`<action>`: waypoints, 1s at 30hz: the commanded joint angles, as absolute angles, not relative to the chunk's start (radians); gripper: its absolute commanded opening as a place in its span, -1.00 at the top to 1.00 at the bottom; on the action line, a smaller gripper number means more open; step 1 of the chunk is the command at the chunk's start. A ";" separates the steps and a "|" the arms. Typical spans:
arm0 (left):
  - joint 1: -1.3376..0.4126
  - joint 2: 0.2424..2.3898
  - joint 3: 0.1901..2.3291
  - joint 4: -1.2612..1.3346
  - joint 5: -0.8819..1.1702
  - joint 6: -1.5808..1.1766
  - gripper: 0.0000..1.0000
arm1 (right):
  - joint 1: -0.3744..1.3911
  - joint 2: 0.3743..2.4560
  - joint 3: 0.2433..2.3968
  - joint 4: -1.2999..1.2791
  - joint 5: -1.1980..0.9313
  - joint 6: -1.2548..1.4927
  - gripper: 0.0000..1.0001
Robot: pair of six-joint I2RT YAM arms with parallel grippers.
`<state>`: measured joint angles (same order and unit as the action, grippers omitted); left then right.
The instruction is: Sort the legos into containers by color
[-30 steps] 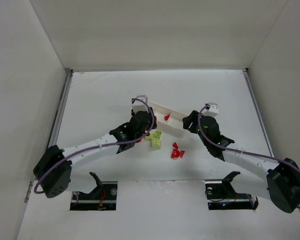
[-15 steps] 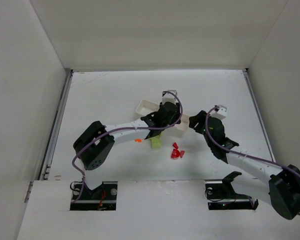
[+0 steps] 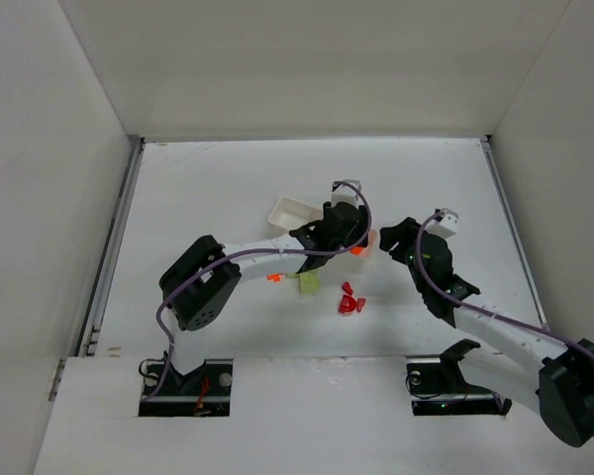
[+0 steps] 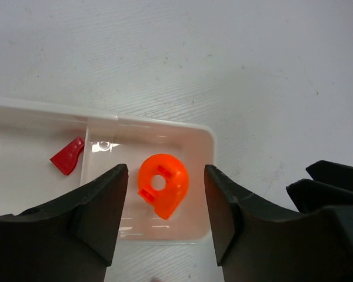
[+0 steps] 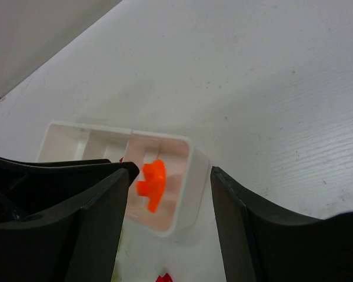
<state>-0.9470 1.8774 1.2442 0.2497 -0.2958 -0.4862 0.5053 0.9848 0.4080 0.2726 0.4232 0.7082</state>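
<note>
My left gripper is open over the right end compartment of the white tray. An orange rounded lego sits between the fingers, touching neither, inside that compartment. A red lego lies in the middle compartment. In the right wrist view my right gripper is open, with the tray's end and the orange lego just ahead of its jaws. In the top view the left gripper covers the tray, and the right gripper is beside its right end.
On the table in front of the tray lie another orange lego, a yellow-green block and a few red legos. White walls enclose the table at the left, right and back.
My left arm swung right from the lego pile to the tray's right end, and the orange lego now shows in that compartment. My right gripper shifted slightly right.
</note>
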 commanded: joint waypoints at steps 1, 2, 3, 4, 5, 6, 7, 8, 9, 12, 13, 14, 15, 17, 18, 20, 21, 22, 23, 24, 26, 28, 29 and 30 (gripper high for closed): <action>-0.943 1.798 1.241 0.281 -0.321 -0.465 -0.10 | 0.504 0.992 0.411 0.305 0.431 0.713 -0.27; -0.941 1.787 1.232 0.284 -0.324 -0.463 -0.14 | 0.504 0.994 0.414 0.305 0.436 0.710 -0.27; -0.940 1.781 1.224 0.285 -0.327 -0.462 -0.17 | 0.511 0.994 0.416 0.305 0.442 0.707 -0.27; -0.936 1.775 1.220 0.287 -0.325 -0.462 -0.17 | 0.516 0.997 0.417 0.305 0.446 0.707 -0.27; -0.935 1.767 1.218 0.281 -0.324 -0.462 -0.17 | 0.519 1.002 0.419 0.305 0.448 0.706 -0.27; -0.935 1.755 1.209 0.279 -0.327 -0.454 -0.14 | 0.519 1.009 0.425 0.305 0.440 0.701 -0.22; -0.933 1.737 1.191 0.287 -0.328 -0.448 -0.10 | 0.524 1.017 0.433 0.305 0.433 0.689 -0.15; -0.932 1.714 1.169 0.293 -0.337 -0.445 -0.06 | 0.534 1.025 0.442 0.302 0.419 0.672 -0.06; -0.930 1.688 1.140 0.301 -0.350 -0.445 -0.03 | 0.556 1.035 0.452 0.302 0.408 0.657 0.04; -0.915 1.582 1.025 0.308 -0.393 -0.454 0.08 | 0.666 1.103 0.511 0.304 0.397 0.583 0.34; -0.910 1.537 0.978 0.308 -0.406 -0.456 0.10 | 0.714 1.129 0.535 0.302 0.397 0.553 0.36; -0.904 1.490 0.927 0.308 -0.425 -0.460 0.12 | 0.761 1.155 0.561 0.293 0.397 0.519 0.37; -0.900 1.442 0.875 0.308 -0.443 -0.465 0.12 | 0.815 1.179 0.589 0.275 0.408 0.491 0.37; -0.890 1.341 0.775 0.298 -0.481 -0.486 0.12 | 0.904 1.228 0.639 0.241 0.436 0.463 0.28; -0.886 1.291 0.728 0.288 -0.492 -0.500 0.12 | 0.950 1.258 0.655 0.238 0.457 0.462 0.12; -0.877 1.194 0.643 0.255 -0.505 -0.532 0.08 | 1.010 1.308 0.676 0.223 0.472 0.466 -0.19; -0.872 1.151 0.605 0.239 -0.509 -0.549 0.07 | 1.034 1.331 0.689 0.210 0.477 0.469 -0.29; -0.866 1.113 0.569 0.226 -0.515 -0.567 0.06 | 1.056 1.353 0.704 0.196 0.479 0.474 -0.35; -0.857 1.074 0.530 0.212 -0.520 -0.590 0.05 | 1.073 1.374 0.719 0.180 0.482 0.482 -0.38; -0.846 1.048 0.502 0.204 -0.523 -0.606 0.04 | 1.088 1.393 0.736 0.160 0.486 0.491 -0.39; -0.820 1.014 0.457 0.190 -0.514 -0.630 0.04 | 1.110 1.426 0.761 0.132 0.511 0.517 -0.39; -0.802 0.990 0.422 0.186 -0.509 -0.649 0.03 | 1.116 1.456 0.775 0.123 0.531 0.531 -0.40; -0.798 0.980 0.410 0.186 -0.503 -0.658 0.02 | 1.116 1.471 0.784 0.115 0.534 0.537 -0.40; -0.792 0.973 0.400 0.186 -0.499 -0.666 0.02 | 1.116 1.483 0.793 0.106 0.535 0.546 -0.39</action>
<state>-0.8070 1.0080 0.4271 0.1905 -0.4904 -0.6125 1.1110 1.4631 0.7326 0.1371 0.4808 0.5148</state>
